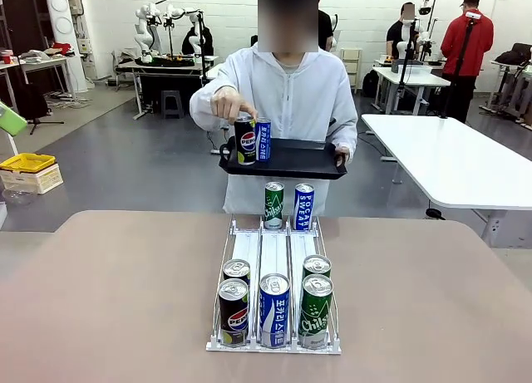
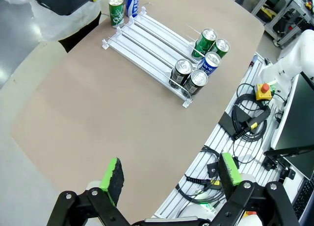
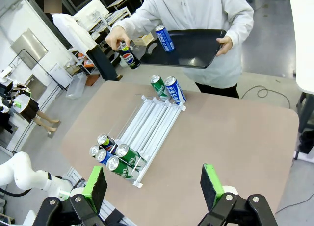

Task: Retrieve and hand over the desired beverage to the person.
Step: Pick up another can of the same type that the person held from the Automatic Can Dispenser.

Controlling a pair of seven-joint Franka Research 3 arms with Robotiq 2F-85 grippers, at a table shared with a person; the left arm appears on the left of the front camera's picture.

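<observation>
The person in a white hooded jacket stands at the far side and holds a black tray. One hand grips a Pepsi can in the air beside a blue can standing on the tray. A white rack on the table holds Pepsi cans, a blue can and green cans at its near end. A green can and a blue Pocari Sweat can stand at its far end. My left gripper hangs open high above the table, well away from the rack. My right gripper is open too, high up and short of the rack.
The brown table is bare around the rack. Cables and a red stop button lie along the robot-side edge. A long white table stands at the right behind the person. Other people and benches are far back.
</observation>
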